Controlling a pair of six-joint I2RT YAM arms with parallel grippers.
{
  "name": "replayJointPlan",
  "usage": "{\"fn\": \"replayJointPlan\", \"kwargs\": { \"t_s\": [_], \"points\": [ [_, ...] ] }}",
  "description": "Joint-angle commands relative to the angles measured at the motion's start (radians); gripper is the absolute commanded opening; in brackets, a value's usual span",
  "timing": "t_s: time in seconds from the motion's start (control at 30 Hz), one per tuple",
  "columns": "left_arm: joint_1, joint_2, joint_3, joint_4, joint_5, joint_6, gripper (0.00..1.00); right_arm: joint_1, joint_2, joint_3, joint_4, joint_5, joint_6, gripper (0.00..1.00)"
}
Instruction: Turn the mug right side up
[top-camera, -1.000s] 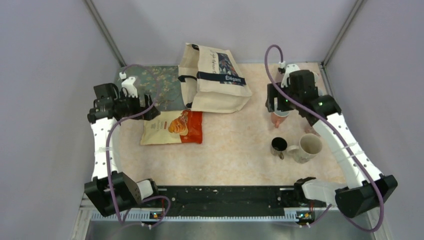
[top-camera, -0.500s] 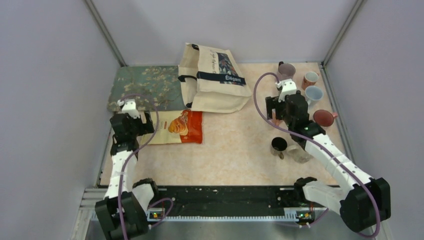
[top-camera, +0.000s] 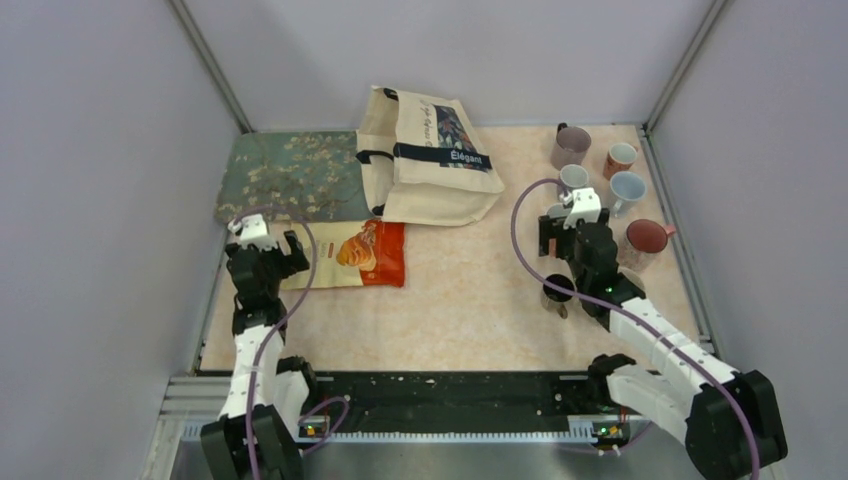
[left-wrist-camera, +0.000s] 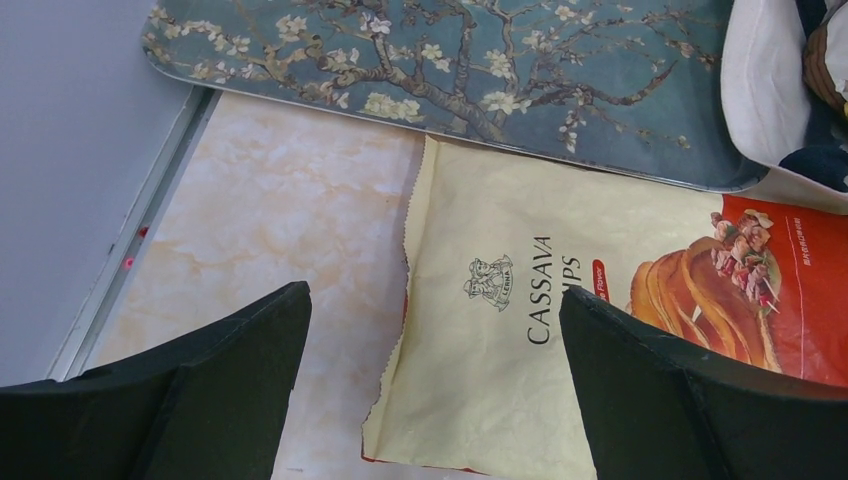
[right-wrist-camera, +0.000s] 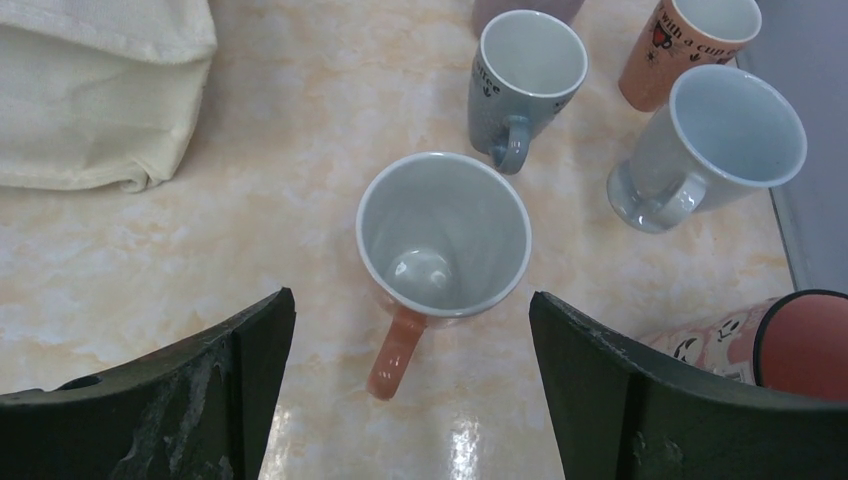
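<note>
Your left gripper (left-wrist-camera: 433, 300) hangs spread wide above the cassava chips bag (left-wrist-camera: 560, 330), likely parked out of the way. Your right gripper (right-wrist-camera: 410, 300) is released too. The orange-handled mug (right-wrist-camera: 443, 235) stands mouth-up just ahead between its fingers, touching neither, so the flip looks done.

The pale marbled table (top-camera: 470, 290) carries a blossom-print tray (top-camera: 290, 175) at far left, a cream tote bag (top-camera: 430, 160) overlapping it, a cassava chips packet (top-camera: 345, 255) nearer, and (toward the right) several mugs (top-camera: 627, 188), among them an upright salmon-handled mug (right-wrist-camera: 443, 235) and a black mug (top-camera: 556, 290)
</note>
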Motion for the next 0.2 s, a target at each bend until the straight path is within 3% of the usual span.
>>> {"fn": "replayJointPlan", "kwargs": {
  "t_s": [0.0, 0.17],
  "points": [
    [-0.002, -0.023, -0.023, 0.086, -0.010, -0.009, 0.99, -0.003, -0.057, -0.037, 0.124, 0.015, 0.015, 0.87],
    [-0.002, -0.025, -0.018, 0.072, -0.004, -0.011, 0.99, -0.002, -0.064, -0.024, 0.092, -0.005, 0.017, 0.87]
  ]
}}
